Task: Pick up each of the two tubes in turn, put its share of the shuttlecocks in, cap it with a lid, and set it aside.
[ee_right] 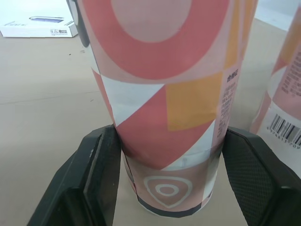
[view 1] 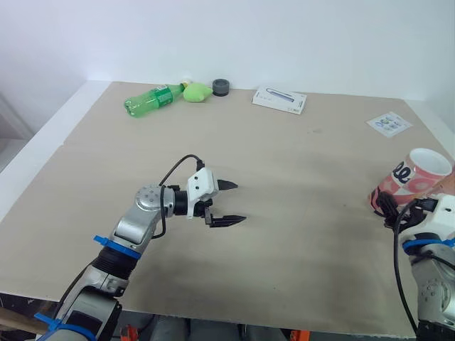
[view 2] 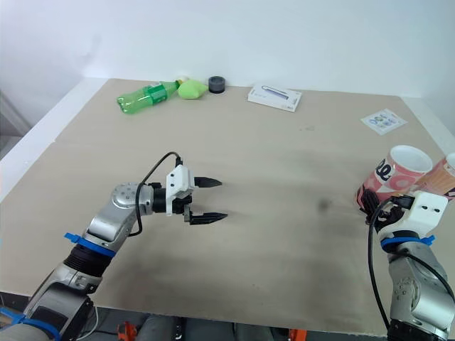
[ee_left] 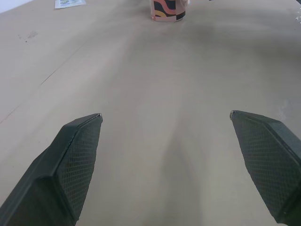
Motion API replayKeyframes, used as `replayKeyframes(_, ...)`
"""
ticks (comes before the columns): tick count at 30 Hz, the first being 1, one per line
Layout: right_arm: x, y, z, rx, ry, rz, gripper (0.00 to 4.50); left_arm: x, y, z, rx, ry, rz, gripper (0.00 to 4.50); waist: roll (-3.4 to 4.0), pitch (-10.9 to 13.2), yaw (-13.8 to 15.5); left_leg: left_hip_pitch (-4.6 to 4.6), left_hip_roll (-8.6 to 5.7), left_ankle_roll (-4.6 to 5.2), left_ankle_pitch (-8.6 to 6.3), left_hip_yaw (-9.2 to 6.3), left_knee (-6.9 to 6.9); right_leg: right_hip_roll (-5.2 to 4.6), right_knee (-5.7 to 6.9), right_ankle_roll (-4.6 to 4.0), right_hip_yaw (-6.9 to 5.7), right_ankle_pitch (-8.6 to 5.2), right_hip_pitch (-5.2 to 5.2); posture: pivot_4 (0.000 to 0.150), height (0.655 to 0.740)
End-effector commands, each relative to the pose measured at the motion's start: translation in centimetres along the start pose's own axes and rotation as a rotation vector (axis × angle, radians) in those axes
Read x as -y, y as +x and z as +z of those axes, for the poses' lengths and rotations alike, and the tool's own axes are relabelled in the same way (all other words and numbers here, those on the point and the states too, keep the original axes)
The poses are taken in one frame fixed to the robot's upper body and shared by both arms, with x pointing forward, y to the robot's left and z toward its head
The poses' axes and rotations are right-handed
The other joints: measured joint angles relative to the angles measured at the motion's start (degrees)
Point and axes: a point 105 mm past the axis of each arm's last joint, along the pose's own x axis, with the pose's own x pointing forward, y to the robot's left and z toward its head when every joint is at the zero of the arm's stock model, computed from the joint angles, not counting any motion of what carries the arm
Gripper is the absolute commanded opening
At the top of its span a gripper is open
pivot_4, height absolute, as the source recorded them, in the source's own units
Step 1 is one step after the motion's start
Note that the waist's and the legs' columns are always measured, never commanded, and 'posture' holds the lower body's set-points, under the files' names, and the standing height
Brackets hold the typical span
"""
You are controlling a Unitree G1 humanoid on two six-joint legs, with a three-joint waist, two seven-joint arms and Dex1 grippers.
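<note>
Over the table (view 1: 284, 163), the left arm (view 1: 142, 220) is reaching toward centre, its left gripper (view 1: 241, 202) hovering wide open and empty. At 3 o'clock the right gripper (ee_right: 168, 136) is clamping the base of the upright pink patterned tube (ee_right: 164, 70). A second tube (ee_right: 284, 94) just beside it is being cut off by the frame. The tube's small print and the lettering on the white box (view 1: 279, 99) at 12 o'clock are proving too small to read.

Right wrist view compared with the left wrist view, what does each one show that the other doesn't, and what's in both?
Right wrist view: the right hand shut on a pink patterned tube, a second tube with a barcode beside it, a white box behind. Left wrist view: the left hand open over bare table, a printed sheet far off. Both: the tan table and a pink patterned tube, distant from the left wrist.
</note>
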Motion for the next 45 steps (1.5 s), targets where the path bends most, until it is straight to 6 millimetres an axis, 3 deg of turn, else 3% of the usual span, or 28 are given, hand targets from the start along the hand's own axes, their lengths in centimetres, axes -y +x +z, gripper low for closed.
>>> replayKeyframes(1, 1.3, -0.6, -1.6, -0.051, 0.038, -0.038, 3.20, -0.3, -0.2, 1.1, 0.033, 0.047, 0.018, 4.50, -0.01, 0.0, 0.0, -0.01, -0.01, 0.00, 0.00, 0.00, 0.00, -0.01, 0.00, 0.00, 0.00, 0.00, 0.00, 0.150, 0.7294)
replayKeyframes(14, 1.5, -0.2, -2.5, -0.072, 0.055, -0.009, 3.20, -0.1, -0.1, 1.2, 0.034, 0.045, 0.013, 4.50, -0.08, 0.0, 0.1, 0.01, -0.02, 0.03, 0.05, 0.00, 0.05, -0.04, -0.04, 0.04, -0.01, 0.06, 0.06, 0.150, 0.7294)
replayKeyframes(16, 1.3, -0.2, -2.4, -0.069, 0.052, 0.007, 3.95, 0.0, -0.2, 1.2, 0.034, 0.044, 0.012, 4.50, -0.12, -0.1, 0.1, 0.01, -0.03, 0.03, 0.06, 0.00, 0.05, -0.05, -0.05, 0.04, -0.01, 0.06, 0.06, 0.150, 0.7294)
replayKeyframes(18, 1.0, -0.3, -2.4, -0.071, 0.054, 0.039, 4.42, 0.1, -0.1, 1.2, 0.035, 0.042, 0.009, 4.50, -0.12, 0.0, 0.1, 0.00, -0.03, 0.03, 0.06, 0.00, 0.04, -0.04, -0.06, 0.04, -0.01, 0.06, 0.06, 0.150, 0.7294)
replayKeyframes(24, 1.6, -0.4, -2.3, -0.090, 0.055, 0.032, 4.42, 0.1, 0.0, 1.4, 0.044, 0.038, 0.007, 4.50, 0.15, 0.0, 0.0, -0.05, -0.06, 0.02, 0.05, 0.06, -0.09, -0.07, -0.06, -0.01, 0.05, 0.01, -0.06, 0.150, 0.7294)
replayKeyframes(27, 1.0, -1.0, -1.9, -0.087, 0.079, 0.099, 4.42, -0.1, 0.0, 1.5, 0.047, 0.040, 0.007, 4.50, 0.14, 0.0, 0.1, -0.05, -0.07, 0.02, 0.05, 0.02, -0.10, -0.07, -0.06, 0.00, 0.01, -0.01, -0.05, 0.150, 0.7294)
replayKeyframes(31, -0.2, -2.3, -2.0, -0.125, 0.105, 0.208, 4.42, -0.2, 0.0, 1.7, 0.051, 0.040, 0.005, 4.50, 0.14, 0.0, 0.1, -0.06, -0.07, 0.02, 0.05, 0.00, -0.10, -0.07, -0.06, 0.05, 0.00, -0.06, -0.04, 0.150, 0.7294)
replayKeyframes(35, -0.2, -3.8, -2.3, -0.179, 0.085, 0.246, 4.42, -0.3, 0.0, 1.7, 0.051, 0.038, 0.006, 4.50, 0.14, 0.0, 0.1, -0.06, -0.07, 0.02, 0.05, -0.01, -0.10, -0.07, -0.06, 0.05, -0.01, -0.07, -0.04, 0.150, 0.7294)
replayKeyframes(38, -0.9, -5.8, -2.1, -0.226, 0.079, 0.328, 4.42, -0.3, -0.2, 1.8, 0.050, 0.038, 0.006, 4.50, 0.13, 0.0, 0.1, -0.07, -0.07, 0.02, 0.05, -0.01, -0.10, -0.07, -0.06, 0.04, -0.03, -0.08, -0.05, 0.150, 0.7294)
replayKeyframes(41, -3.2, -8.2, -1.5, -0.258, 0.071, 0.489, 4.42, -0.5, -0.5, 2.1, 0.058, 0.036, 0.015, 4.50, 0.18, 0.0, 0.2, -0.08, -0.06, 0.01, 0.04, -0.03, -0.12, -0.08, -0.06, 0.01, -0.05, -0.13, -0.06, 0.150, 0.7294)
replayKeyframes(45, -8.1, -12.0, 0.6, -0.272, 0.010, 0.802, 4.42, -0.4, -2.1, 2.4, 0.104, 0.007, 0.025, 4.50, 0.32, 0.0, 0.0, -0.10, -0.05, -0.01, 0.00, -0.03, -0.15, -0.10, -0.05, 0.00, -0.06, -0.21, -0.11, 0.150, 0.7294)
